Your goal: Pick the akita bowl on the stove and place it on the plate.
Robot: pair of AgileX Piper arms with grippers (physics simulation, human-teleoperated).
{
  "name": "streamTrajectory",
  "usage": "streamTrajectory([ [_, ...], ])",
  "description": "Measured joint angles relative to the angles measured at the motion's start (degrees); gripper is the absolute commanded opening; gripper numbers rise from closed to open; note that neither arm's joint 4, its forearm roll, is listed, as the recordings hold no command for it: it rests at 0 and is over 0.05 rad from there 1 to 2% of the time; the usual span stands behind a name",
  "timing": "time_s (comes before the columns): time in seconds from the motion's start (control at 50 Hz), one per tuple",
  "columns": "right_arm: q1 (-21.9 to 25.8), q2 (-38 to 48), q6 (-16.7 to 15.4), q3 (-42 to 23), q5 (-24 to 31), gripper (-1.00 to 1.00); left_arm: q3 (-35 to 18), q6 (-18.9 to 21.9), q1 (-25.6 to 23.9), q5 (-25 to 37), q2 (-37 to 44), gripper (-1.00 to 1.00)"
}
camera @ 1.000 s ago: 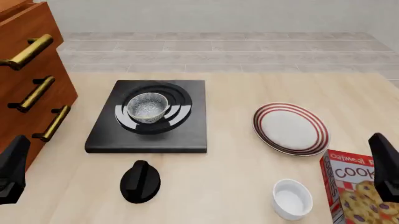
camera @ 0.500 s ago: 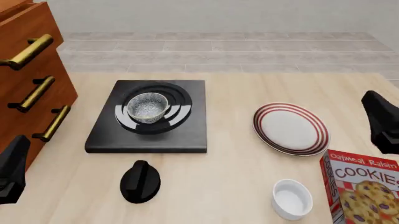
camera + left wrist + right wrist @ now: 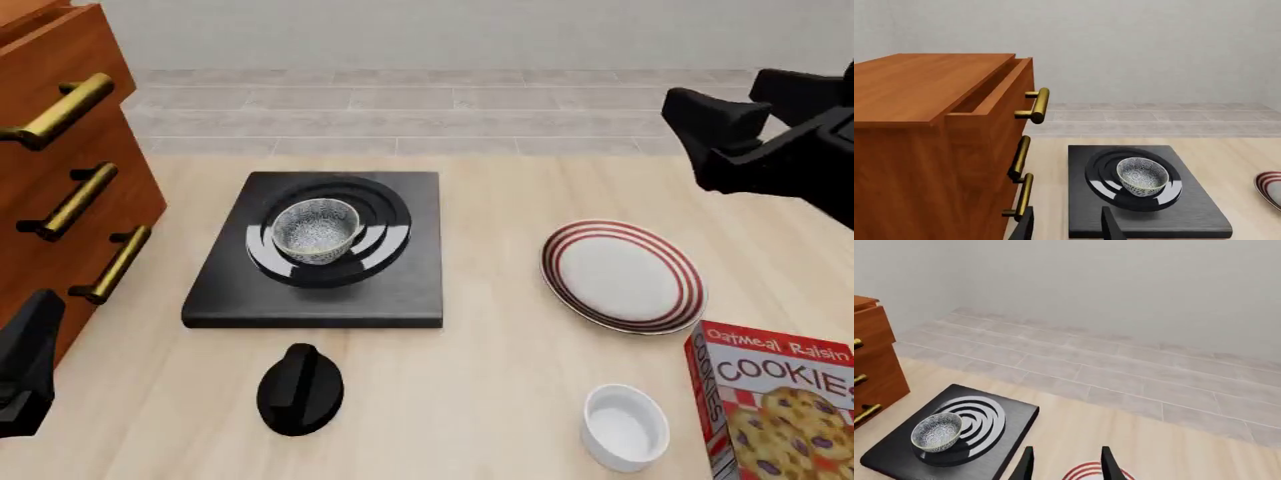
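Note:
The akita bowl (image 3: 316, 230), speckled grey and white, sits upright on the glossy rings of the black stove (image 3: 387, 290) at the table's left middle. To the right, the red-striped white plate (image 3: 623, 275) lies bare. My right gripper (image 3: 701, 120) hangs high over the far right, beyond the plate and well away from the bowl. Its wrist view shows the right gripper (image 3: 1066, 467) open and empty, with the bowl (image 3: 937, 431) far off and a sliver of plate (image 3: 1084, 472) between the fingers. Open and empty too, my left gripper (image 3: 1067, 229) stays low at the near left (image 3: 24, 370), with the bowl (image 3: 1142, 176) ahead of it.
A wooden drawer cabinet (image 3: 67, 180) with brass handles fills the left edge, top drawer slightly open. A black round knob (image 3: 300, 390) lies in front of the stove. A white ramekin (image 3: 625, 427) and a cookie box (image 3: 781, 410) stand at the near right.
My right arm has swung up from the near right edge to high over the far right, past the plate. The left arm, bowl and plate have not moved.

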Motion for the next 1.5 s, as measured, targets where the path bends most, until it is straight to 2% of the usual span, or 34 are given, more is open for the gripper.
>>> streamTrajectory([
  [0.18,3.6,6.4,-1.4,-6.1,2.5,1.0,0.0,0.0,0.0,0.0,0.0,1.0],
  [0.34,7.3,11.5,-1.2,-11.0,4.7,1.0,0.0,0.0,0.0,0.0,0.0,1.0],
  [0.98,15.5,28.0,2.2,-26.6,11.2,1.0,0.0,0.0,0.0,0.0,0.0,1.0],
  [1.24,18.9,35.8,6.0,-33.8,14.4,1.0,0.0,0.0,0.0,0.0,0.0,1.0],
  [1.5,20.5,42.3,7.0,-39.7,17.1,1.0,0.0,0.0,0.0,0.0,0.0,1.0],
])
